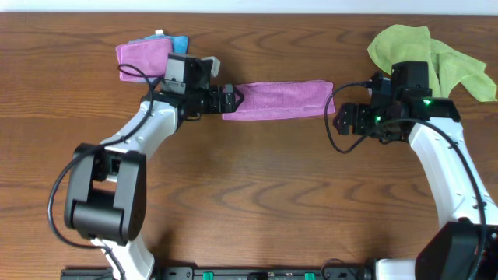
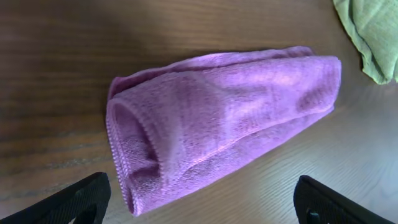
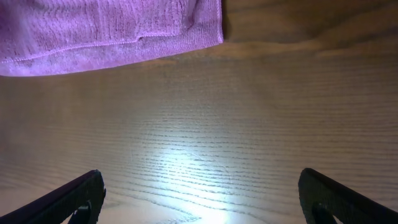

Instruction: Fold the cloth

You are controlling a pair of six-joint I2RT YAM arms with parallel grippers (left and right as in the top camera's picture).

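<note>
The cloth (image 1: 280,100) is laid as a folded strip on the table (image 1: 257,187), long axis left to right. Its left end is framed by the left gripper (image 1: 232,99), and its right end lies just beside the right gripper (image 1: 339,119) (both spread wide, nothing held). Contact at the left fingers cannot be made out.

This looks like a robot lab bench, not a home. A left arm (image 1: 148,128) and a right arm (image 1: 447,155) rise from the near edge of a wood-grain surface (image 1: 257,194). Cables (image 1: 53,202) loop off them, and a black rail (image 1: 257,274) runs along that edge.
</note>
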